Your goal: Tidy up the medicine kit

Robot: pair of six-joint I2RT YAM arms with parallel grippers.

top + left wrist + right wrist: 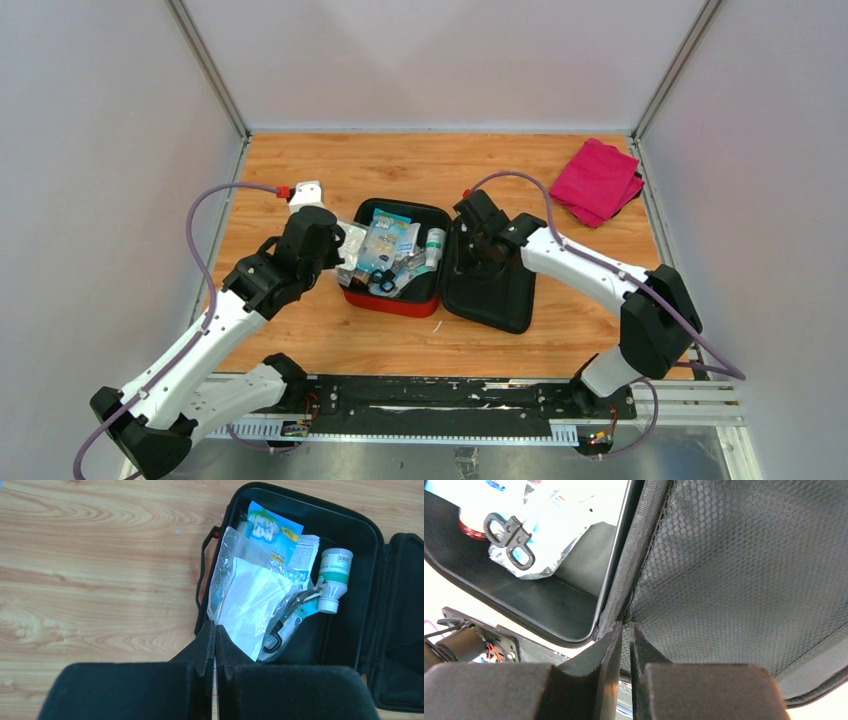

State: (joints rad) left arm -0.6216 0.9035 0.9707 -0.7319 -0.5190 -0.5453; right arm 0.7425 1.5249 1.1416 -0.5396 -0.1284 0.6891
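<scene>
Evidently soft-sided and light, to judge by the fabric shell of the medicine kit [392,302]. Lies open on the table [300,345] between the two pairs of jaws, tray half [345,637] just beyond the left jaws, lid [498,292] flat beneath the right jaws. Holds some shape at the moulded walls but probably sags and twists under a one-sided lift, so calls for a hold on a rim or wall, not on the slack mesh lining [744,570]. Left jaws shut tight on a clear packet with white contents, tips at the tray's nearest rim. Right jaws nearly shut, moving above the lid and holding nothing; the lid's fabric rim looks a fair hold for swinging the lid over, given a steadying push on the tray wall from the left jaws' side. Beyond the left jaws, a loose heap: crinkly, slippery packets, a blue packet [272,527], a small white bottle [334,577] likely to roll, black-handled scissors or forceps [286,615] across the pile. No telling the height of the heap against the rim, hence the risk of fouling the zip. Hidden or unclear: the lid's outer face, the zip pull, and anything beneath the packets.
</scene>
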